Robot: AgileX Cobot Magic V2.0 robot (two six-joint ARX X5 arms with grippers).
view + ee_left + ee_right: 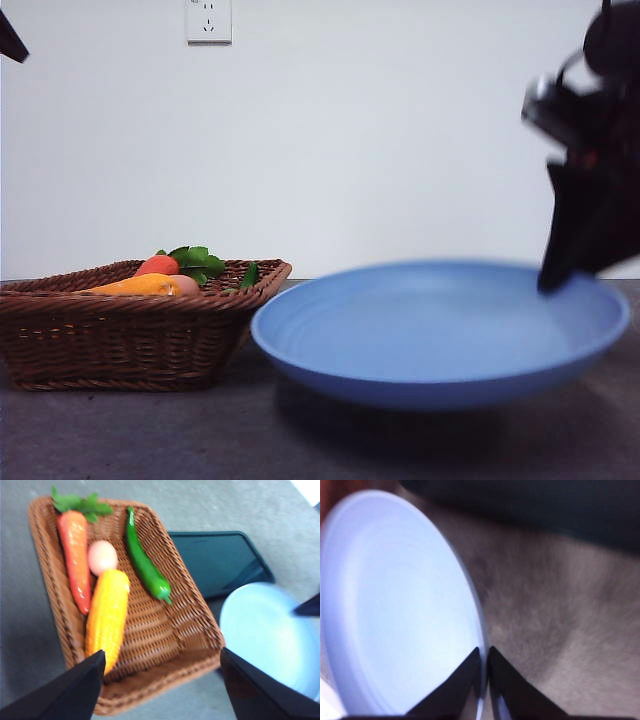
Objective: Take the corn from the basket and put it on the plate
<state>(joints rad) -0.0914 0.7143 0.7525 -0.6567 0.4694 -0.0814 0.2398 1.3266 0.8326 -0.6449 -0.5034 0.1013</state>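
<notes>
The corn (107, 617) lies in the wicker basket (150, 680) beside a carrot; in the front view the corn (140, 286) just shows over the rim of the basket (120, 340). My left gripper (162, 652) hangs open above the basket's near end, touching nothing. The light-blue plate (440, 330) sits right of the basket, blurred. My right gripper (485, 655) is shut on the rim of the plate (395, 605), and shows at the plate's right edge as the dark right gripper (555, 280).
In the basket also lie a carrot (75, 555), a pale pink egg (102, 556) and a green pepper (145, 565). A black tray (215, 560) lies behind the plate (265, 635). The left arm's tip (12, 40) shows at the top corner.
</notes>
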